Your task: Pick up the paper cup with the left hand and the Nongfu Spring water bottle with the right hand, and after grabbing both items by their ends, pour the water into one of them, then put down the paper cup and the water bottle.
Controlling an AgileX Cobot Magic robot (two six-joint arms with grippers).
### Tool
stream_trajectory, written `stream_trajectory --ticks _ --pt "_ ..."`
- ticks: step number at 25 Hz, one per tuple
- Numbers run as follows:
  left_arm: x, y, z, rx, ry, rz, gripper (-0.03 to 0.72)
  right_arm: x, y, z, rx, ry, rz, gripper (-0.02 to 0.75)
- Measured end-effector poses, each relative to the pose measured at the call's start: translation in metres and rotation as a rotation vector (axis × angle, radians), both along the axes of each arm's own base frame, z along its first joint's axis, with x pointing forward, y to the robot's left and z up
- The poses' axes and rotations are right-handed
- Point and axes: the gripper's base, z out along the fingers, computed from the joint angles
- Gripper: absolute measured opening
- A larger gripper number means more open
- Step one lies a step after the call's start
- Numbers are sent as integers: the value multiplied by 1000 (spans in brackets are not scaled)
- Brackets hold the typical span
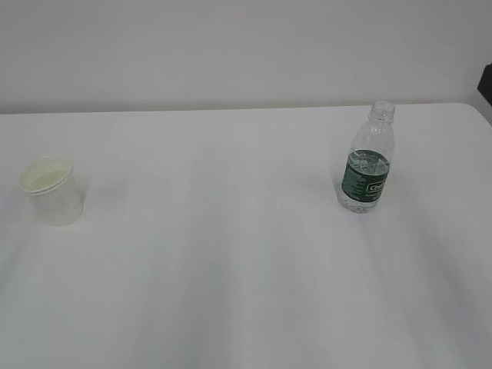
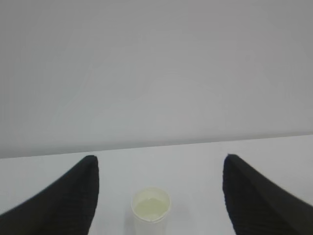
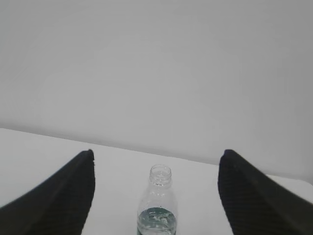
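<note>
Two pincers stand released and empty: in the left wrist view your left hand [image 2: 159, 196] has its dark fingers [image 2: 68, 200] spread wide with the paper cup [image 2: 150, 211] centred between them but further off, and in the right wrist view your right hand [image 3: 155, 196] frames the Nongfu Spring water bottle [image 3: 157, 210] the same way.

On the counter [image 1: 231, 231] the cup sits upright at the far left [image 1: 51, 190], and the bottle stands upright, capless, well apart on the right [image 1: 369, 157]. Neither is touched yet.

For the step in hand, the reach and grasp, keep each item centred in its wrist view as you advance. Take the cup low on its wall and close gently; thin paper will likely buckle if you squeeze hard. Take the bottle on its lower body so the open neck stays free for pouring, and keep it vertical while lifting.

You get sight of only a small bit of your right arm in the exterior view, so depth to each item is hard to judge. Both wrist views cut off the bases of cup and bottle. The water level inside the bottle is unclear, and so is whether the cup holds anything.
</note>
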Motion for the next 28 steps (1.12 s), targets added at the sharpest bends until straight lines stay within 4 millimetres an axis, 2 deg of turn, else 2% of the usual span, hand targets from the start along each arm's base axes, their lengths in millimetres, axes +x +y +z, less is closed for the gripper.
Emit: stream_trajectory --ticks 6,13,22,28 --pt "-12 1 -3 -4 75 0 568 -17 -3 2 -18 42 22 594" --pt "-23 2 10 -3 169 -2 568 -31 -5 -1 -41 115 46 594" --pt "-29 2 -1 -6 331 -14 568 -46 -7 -6 -70 189 70 594" --pt "-36 2 0 4 416 -15 565 -55 -9 -9 -125 231 81 594"
